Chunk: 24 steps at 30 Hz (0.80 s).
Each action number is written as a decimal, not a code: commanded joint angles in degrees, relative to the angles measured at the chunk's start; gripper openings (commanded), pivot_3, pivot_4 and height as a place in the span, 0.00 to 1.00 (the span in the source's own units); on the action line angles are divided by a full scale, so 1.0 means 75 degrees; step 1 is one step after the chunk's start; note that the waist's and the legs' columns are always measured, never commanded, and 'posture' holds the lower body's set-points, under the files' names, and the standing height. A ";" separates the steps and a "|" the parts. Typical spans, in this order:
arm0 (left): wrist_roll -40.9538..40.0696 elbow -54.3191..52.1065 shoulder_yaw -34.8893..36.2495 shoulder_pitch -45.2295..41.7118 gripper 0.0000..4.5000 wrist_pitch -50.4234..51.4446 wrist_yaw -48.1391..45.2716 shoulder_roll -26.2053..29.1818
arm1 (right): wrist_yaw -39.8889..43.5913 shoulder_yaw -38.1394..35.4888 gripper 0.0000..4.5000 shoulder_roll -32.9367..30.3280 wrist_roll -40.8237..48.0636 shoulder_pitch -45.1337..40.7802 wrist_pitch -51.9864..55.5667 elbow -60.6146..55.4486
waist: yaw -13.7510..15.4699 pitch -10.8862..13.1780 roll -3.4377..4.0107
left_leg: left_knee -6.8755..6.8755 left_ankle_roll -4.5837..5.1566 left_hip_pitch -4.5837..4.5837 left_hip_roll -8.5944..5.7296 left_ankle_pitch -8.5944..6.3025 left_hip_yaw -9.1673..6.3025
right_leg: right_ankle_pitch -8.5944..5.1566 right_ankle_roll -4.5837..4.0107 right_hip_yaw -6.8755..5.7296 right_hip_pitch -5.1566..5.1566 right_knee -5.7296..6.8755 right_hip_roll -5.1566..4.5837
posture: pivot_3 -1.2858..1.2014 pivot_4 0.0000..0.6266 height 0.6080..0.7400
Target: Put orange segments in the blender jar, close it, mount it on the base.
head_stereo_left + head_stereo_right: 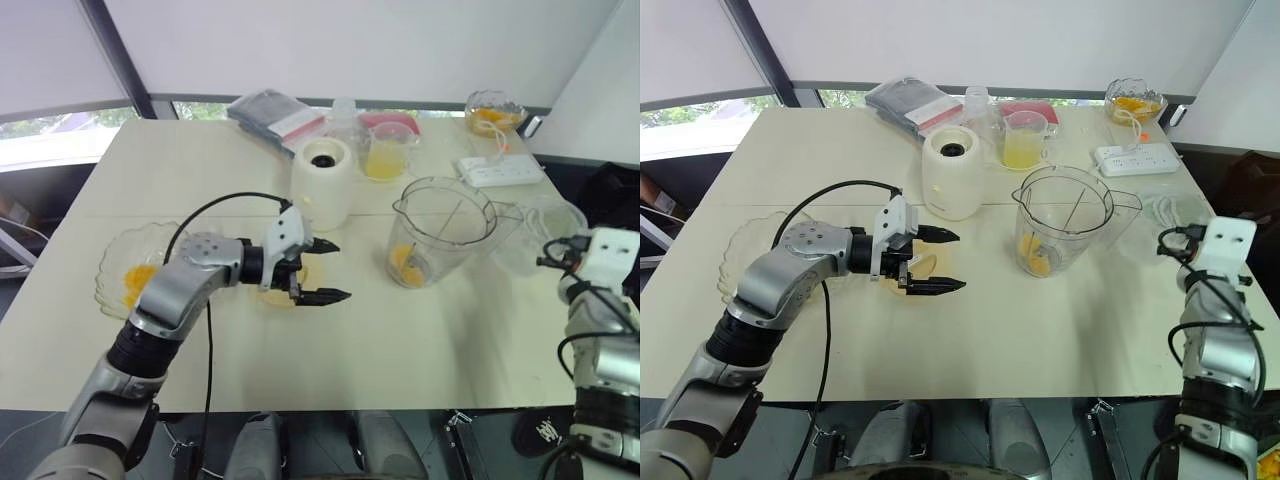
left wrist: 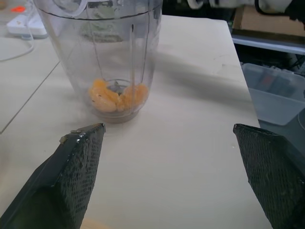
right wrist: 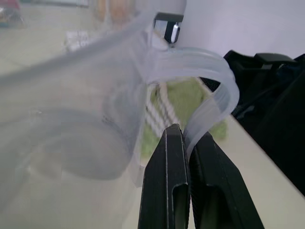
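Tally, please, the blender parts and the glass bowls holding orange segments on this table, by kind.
glass bowls: 2
blender jar: 1
blender base: 1
jar lid: 1
Total: 5
A yellowish thing beneath the left gripper is too hidden to class, so it is not counted.

Left gripper (image 1: 318,271) hanging low over table (image 1: 400,350), jaws gaping wide, pointing toward blender jar (image 1: 445,215). Orange segments (image 1: 405,263) lying in jar bottom. White base (image 1: 322,183) standing just behind gripper. Clear lid (image 1: 545,225) held in right gripper just right of jar.
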 commanded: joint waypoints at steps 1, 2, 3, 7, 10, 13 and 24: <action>0.0006 -0.0097 0.0023 -0.0085 1.00 -0.0147 0.0007 -0.0050 | -0.0028 -0.0497 0.01 -0.0347 0.0433 -0.0640 0.0619 -0.0525 | 0.0001 0.0001 -0.0002 | 0.0000 0.0000 0.0000 0.0000 0.0000 -0.0001 | 0.0000 0.0000 0.0000 0.0000 0.0000 0.0000 | 0.52 0.24 1.00; 0.0002 -0.0087 0.0012 -0.0094 1.00 -0.0152 0.0011 -0.0074 | -0.0002 -0.0537 0.01 -0.0436 0.0490 -0.0836 0.0763 -0.0460 | 0.0000 0.0001 -0.0002 | 0.0000 0.0000 0.0000 0.0000 0.0000 -0.0001 | 0.0000 0.0000 0.0000 0.0000 -0.0001 0.0002 | 0.52 0.24 1.00; 0.0005 -0.0058 0.0003 -0.0112 1.00 -0.0161 0.0009 -0.0096 | 0.0018 -0.0555 0.01 -0.0497 0.0514 -0.0983 0.0863 -0.0398 | 0.0002 0.0002 0.0000 | -0.0001 0.0000 0.0000 0.0000 0.0000 0.0000 | 0.0000 0.0000 0.0000 0.0000 -0.0001 0.0002 | 0.52 0.24 1.00; 0.0061 0.0025 -0.0054 -0.0152 1.00 -0.0247 -0.0005 -0.0182 | 0.0421 -0.0273 0.01 -0.1167 0.0308 -0.1667 0.0993 0.0063 | 0.0003 0.0008 0.0007 | -0.0002 0.0001 -0.0004 -0.0003 -0.0001 0.0003 | 0.0000 0.0001 0.0000 -0.0004 -0.0003 0.0001 | 0.52 0.24 1.00; 0.0081 0.0078 -0.0073 -0.0170 1.00 -0.0300 -0.0005 -0.0215 | 0.0734 -0.0040 0.01 -0.1626 0.0189 -0.2045 0.1025 0.0317 | 0.0005 0.0010 0.0007 | -0.0006 0.0002 -0.0005 -0.0006 -0.0001 0.0005 | 0.0001 0.0003 0.0001 -0.0008 -0.0005 0.0000 | 0.52 0.24 1.00; 0.0112 0.0098 -0.0104 -0.0161 1.00 -0.0346 0.0003 -0.0253 | 0.1061 0.0146 0.01 -0.2093 0.0114 -0.2423 0.1119 0.0410 | 0.0007 0.0011 0.0005 | -0.0016 0.0003 -0.0006 -0.0009 -0.0002 0.0005 | 0.0003 0.0008 0.0001 -0.0012 -0.0009 0.0000 | 0.52 0.24 1.00; 0.0176 0.0079 -0.0088 -0.0040 1.00 -0.0364 -0.0074 -0.0258 | 0.1585 0.0760 0.01 -0.2549 -0.0173 -0.2496 0.1816 -0.0891 | 0.0006 0.0011 0.0007 | -0.0090 0.0003 -0.0004 -0.0007 -0.0001 0.0010 | 0.0013 0.0029 0.0002 -0.0038 -0.0038 0.0000 | 0.52 0.24 1.00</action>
